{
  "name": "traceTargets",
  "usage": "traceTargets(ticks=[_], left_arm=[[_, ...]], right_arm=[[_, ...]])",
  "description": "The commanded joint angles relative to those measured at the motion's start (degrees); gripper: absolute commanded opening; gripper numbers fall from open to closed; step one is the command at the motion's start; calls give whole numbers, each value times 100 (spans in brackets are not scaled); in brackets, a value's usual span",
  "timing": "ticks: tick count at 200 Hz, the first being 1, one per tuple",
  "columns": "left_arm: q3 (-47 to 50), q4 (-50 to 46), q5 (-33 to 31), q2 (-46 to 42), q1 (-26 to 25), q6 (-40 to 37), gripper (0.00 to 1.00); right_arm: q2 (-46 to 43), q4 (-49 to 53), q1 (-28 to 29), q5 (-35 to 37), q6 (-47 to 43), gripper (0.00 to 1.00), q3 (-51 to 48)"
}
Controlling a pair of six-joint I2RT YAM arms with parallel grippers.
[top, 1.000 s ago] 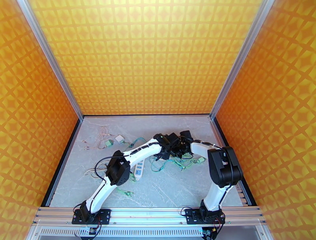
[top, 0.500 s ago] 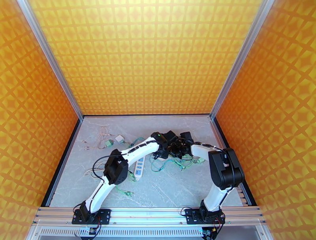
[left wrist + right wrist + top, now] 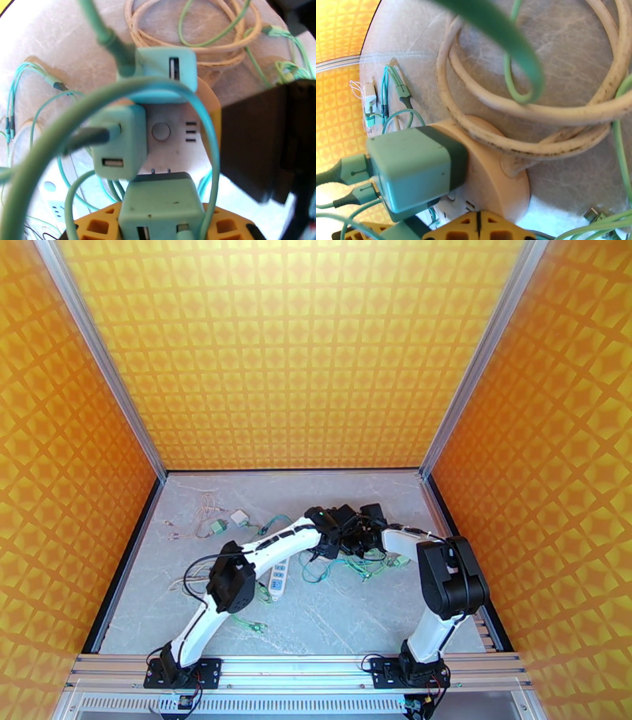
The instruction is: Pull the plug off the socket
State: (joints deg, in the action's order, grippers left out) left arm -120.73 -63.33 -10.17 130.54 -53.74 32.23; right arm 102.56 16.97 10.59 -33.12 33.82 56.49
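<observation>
In the left wrist view a round beige socket (image 3: 173, 130) lies on the marble table with mint-green plugs standing in it. My left gripper (image 3: 160, 223) is shut on the nearest plug (image 3: 158, 201), with its yellow fingers (image 3: 98, 227) on either side. Two metal prongs show between that plug and the socket. Other plugs (image 3: 118, 142) sit at the socket's left and far side. My right gripper (image 3: 478, 227) is shut, its yellow fingertips together at the socket's (image 3: 493, 181) near edge beside a green plug (image 3: 410, 169). From above, both grippers (image 3: 354, 534) meet at mid-table.
A coiled beige cord (image 3: 537, 102) lies behind the socket. Thin green cables (image 3: 363, 568) spread around the grippers. A white power strip (image 3: 277, 578) lies under the left forearm and a small white adapter (image 3: 238, 517) sits at the far left. Orange walls enclose the table.
The left arm swayed slightly left and came back. Both grippers stay at the socket with their grips unchanged.
</observation>
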Motion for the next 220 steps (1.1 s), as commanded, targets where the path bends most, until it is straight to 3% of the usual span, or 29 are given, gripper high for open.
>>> traceTargets(ticks=[1,67,125,162,209,220], left_arm=[[395,683,679,-799,35,-125,0],[2066,1484,1249,-1787,65,-379,0],[3964,2625,1672,-2628,65,-229,0],[4784,3294,1791,-2893,24,126,0],[5337,3911,1770,-3006,-109,351,17],[5441,4021,1771,-3032,-126,349,23]], right_arm=[[33,1202,45,743,94,1,-41],[-935,1576,42,1103,252,27,919],[-1997,1795,46,1849,607,47,954],[-2374,1718,48,1955,696,57,736],[-2299,1634,48,1801,345,66,686],[-2243,1614,44,1730,260,72,714]])
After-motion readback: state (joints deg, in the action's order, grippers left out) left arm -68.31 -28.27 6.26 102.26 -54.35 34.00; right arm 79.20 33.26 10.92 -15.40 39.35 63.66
